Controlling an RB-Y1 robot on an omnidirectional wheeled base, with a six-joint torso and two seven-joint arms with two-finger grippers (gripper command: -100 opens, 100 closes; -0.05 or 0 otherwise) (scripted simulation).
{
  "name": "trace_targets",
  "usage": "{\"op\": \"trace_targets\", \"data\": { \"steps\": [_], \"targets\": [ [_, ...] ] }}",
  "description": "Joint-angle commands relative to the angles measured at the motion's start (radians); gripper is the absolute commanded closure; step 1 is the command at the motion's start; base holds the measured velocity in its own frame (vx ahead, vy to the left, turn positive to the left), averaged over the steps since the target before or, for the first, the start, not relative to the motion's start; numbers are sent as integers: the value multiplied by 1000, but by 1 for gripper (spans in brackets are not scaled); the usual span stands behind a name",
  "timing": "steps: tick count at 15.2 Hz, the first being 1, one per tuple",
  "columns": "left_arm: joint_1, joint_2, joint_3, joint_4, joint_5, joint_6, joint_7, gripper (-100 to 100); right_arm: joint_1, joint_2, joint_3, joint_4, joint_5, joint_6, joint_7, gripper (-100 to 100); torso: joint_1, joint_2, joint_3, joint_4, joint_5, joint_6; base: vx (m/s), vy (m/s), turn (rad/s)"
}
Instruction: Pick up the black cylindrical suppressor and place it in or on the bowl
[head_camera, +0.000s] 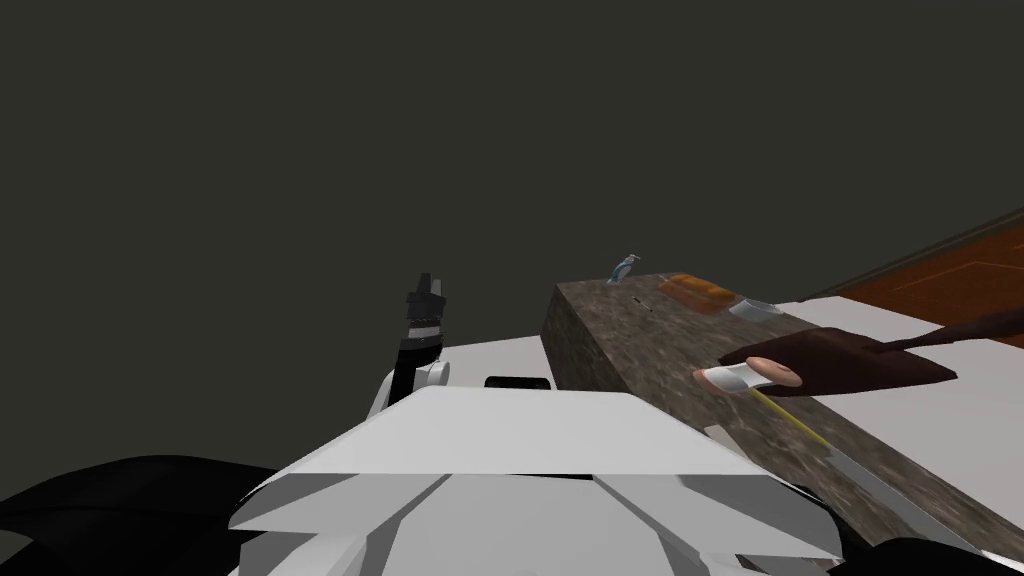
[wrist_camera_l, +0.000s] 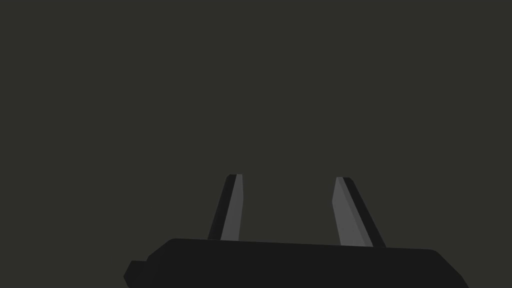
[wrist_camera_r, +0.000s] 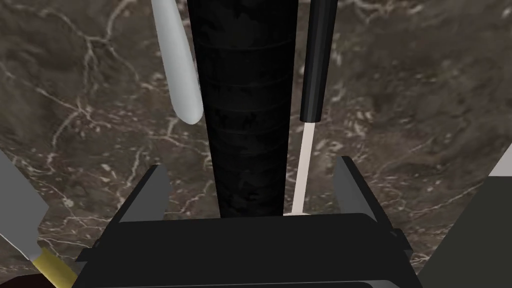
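Right gripper (wrist_camera_r: 251, 165) straddles one black suppressor (wrist_camera_r: 247, 100)

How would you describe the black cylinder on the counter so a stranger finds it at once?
Start at the brown marble counter. On it lies the black cylinder, between the open fingers of the right gripper. It is the thickest piece: a light grey rounded bar lies on one side, a thin black rod on the other.

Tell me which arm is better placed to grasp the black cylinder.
Right: the right gripper, open, straddles the black cylinder on the counter; the left gripper is open, away from it.
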Motion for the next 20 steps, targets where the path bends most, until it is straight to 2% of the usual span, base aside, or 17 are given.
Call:
{"op": "trace_targets", "data": {
  "steps": [1, 2, 3, 4, 8, 9, 10, 14, 15, 17, 18, 19, 20],
  "targets": [
    [0, 0, 0, 0, 0, 0, 0, 0, 25, -10, 29, 8, 14, -10, 4, -100, 0, 0, 0, 0, 0, 0, -12, -41, 33],
    [0, 0, 0, 0, 0, 0, 0, 0, 33, -13, 39, 11, 18, -12, 5, -100, 0, 1, 1, 0, 0, 0, -30, -48, 18],
    [0, 0, 0, 0, 0, 0, 0, 0, 24, -9, 23, 5, 11, -6, 3, -100, 0, 2, 1, 0, 0, 0, -21, -32, 5],
    [0, 0, 0, 0, 0, 0, 0, 0, -3, 19, 61, 2, 27, 15, 7, -100, 1, 2, 1, 1, 0, 0, 5, -30, 62],
    [0, 0, 0, 0, 0, 0, 0, 0, -37, 55, 104, -7, 45, 46, 12, -100, 1, -1, 0, 0, 0, 0, 29, -34, 61],
    [0, 0, 0, 0, 0, 0, 0, 0, -30, 45, 92, -1, 40, 33, 11, -100, 1, -1, 0, 0, 0, 0, 17, -16, 19],
    [0, 0, 0, 0, 0, 0, 0, 0, -34, 47, 97, -1, 42, 36, 11, 100, 2, -1, 0, 0, 0, 0, 6, -6, 1],
    [0, 0, 0, 0, 0, 0, 0, 0, -33, 48, 97, -1, 41, 35, 10, 100, 3, 1, 0, 0, 1, -1, 0, 0, 0],
    [0, 0, 0, 0, 0, 0, 0, 0, -10, 26, 69, 0, 31, 21, 8, 100, 3, 1, 0, 0, 1, -1, -10, 20, -56],
    [0, 0, 0, 0, 0, 0, 0, 0, 11, 4, 44, 5, 20, 3, 5, 100, 5, 2, 1, 0, 2, 0, -29, 39, -75],
    [0, 0, 0, 0, 0, 0, 0, 0, 18, -3, 35, 7, 16, -4, 5, 100, 6, 2, 1, 0, 2, 0, -34, 37, -62],
    [0, 0, 0, 0, 0, 0, 0, 0, 0, 8, 53, 11, 23, 3, 6, 100, 6, 3, 1, 0, 2, 0, -19, 21, -19],
    [0, 0, 0, 0, 0, 0, 0, 0, 27, -6, 23, 38, 1, -37, -7, 100, 6, 2, 1, 1, 2, 0, -18, 12, 120]
  ]
}}
